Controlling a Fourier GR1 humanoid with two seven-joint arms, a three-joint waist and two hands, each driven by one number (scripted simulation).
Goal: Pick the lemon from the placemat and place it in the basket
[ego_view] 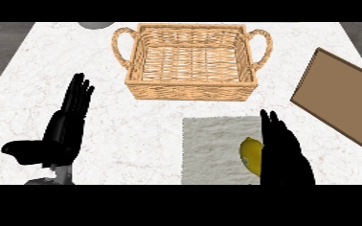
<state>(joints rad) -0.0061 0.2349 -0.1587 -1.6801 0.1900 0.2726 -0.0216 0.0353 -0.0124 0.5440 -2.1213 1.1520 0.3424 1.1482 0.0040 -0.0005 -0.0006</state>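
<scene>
Head view, white marbled bench (134, 124). Lemon (249, 156) lies on the grey placemat (212, 146), at the mat's right side near the lower edge of the view, not in the basket. Right hand (286, 153) comes in from the lower right, directly at the lemon's right side and covering part of it. Its fingers (268, 119) are straight and point up the view toward the basket, so the hand is released, not wrapped round the fruit. Whether palm and lemon touch is not clear, they overlap in the view. Wicker basket (191, 92) sits upright at top centre, just beyond the placemat's far edge, a small strip of bench between them. It has a loop handle on each side and shows only its woven bottom. Left hand (66, 124) rests at the left side of the view, well apart from mat and basket, fingers straight and up, thumb out to the left, released, holding nothing. Brown flat board (332, 93) lies at an angle at the right edge, near the basket's right handle, cut off by the frame. Part of a grey round thing (96, 25) shows at the top edge, left of the basket; too little of it shows to say what it is.
</scene>
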